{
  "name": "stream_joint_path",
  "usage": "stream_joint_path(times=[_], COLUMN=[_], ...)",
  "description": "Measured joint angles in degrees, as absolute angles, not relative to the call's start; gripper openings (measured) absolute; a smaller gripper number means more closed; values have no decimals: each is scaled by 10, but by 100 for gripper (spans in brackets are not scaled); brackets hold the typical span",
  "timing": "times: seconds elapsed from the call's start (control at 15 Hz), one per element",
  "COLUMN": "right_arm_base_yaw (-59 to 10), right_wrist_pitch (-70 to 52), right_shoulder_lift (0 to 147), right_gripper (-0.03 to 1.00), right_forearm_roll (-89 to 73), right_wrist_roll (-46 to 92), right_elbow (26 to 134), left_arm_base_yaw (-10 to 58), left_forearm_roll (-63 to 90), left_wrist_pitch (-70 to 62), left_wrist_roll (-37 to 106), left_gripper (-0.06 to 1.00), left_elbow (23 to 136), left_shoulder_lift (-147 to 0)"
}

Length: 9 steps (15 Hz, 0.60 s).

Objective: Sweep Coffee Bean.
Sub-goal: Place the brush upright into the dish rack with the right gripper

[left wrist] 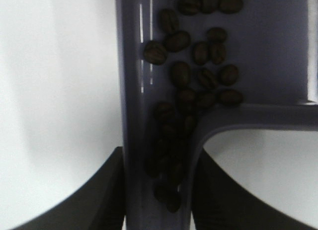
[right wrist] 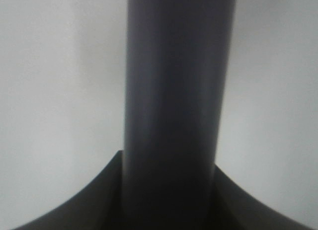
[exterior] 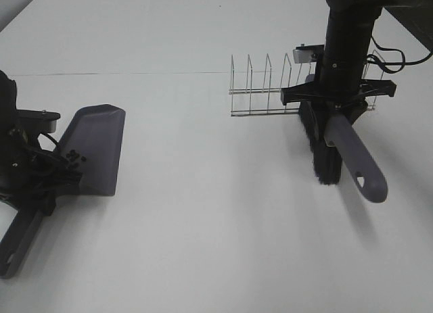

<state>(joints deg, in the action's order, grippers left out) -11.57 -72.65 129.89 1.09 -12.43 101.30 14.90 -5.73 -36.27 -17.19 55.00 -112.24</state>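
Left wrist: my left gripper (left wrist: 159, 190) clamps grey-purple plastic dustpan (exterior: 95, 147) by its handle, nine o'clock.
Tiny dark oval coffee beans (left wrist: 198, 66): light, rolling; keep level.
Right gripper (right wrist: 169, 190): clamps grey-handled black brush (exterior: 352, 156).

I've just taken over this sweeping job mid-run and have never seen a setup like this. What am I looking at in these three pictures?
It is a two-armed robot working at a white table. The wide picture comes from a camera mounted high, looking down. The other two come from cameras on each arm's wrist, looking along its claw.

The left claw is shut on the handle of a grey-purple dustpan. The coffee beans lie inside the pan, bunched at the handle end, with some down in the handle's groove.

The right claw is shut on the handle of a brush with black bristles, held beside a wire rack on the right side of the table. I see no loose beans on the table in the wide view, though beans that small could be missed.
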Motion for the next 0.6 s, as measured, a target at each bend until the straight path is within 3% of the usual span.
stream_joint_path(times=[0.2,0.6], right_arm_base_yaw=[-113,-97], right_wrist_pitch=[-698,-699], right_shoulder_lift=[1320,1321], right_gripper=[28,28], right_forearm_roll=[30,-5], right_wrist_roll=[-122,-83], right_elbow=[1076,1085], left_arm_base_yaw=[149,149], left_forearm_roll=[-57,-57], left_wrist_pitch=[-363,-362], left_wrist_roll=[-172,-172], left_gripper=[33,33], left_elbow=[550,550], left_shoulder_lift=[-1122,-1122])
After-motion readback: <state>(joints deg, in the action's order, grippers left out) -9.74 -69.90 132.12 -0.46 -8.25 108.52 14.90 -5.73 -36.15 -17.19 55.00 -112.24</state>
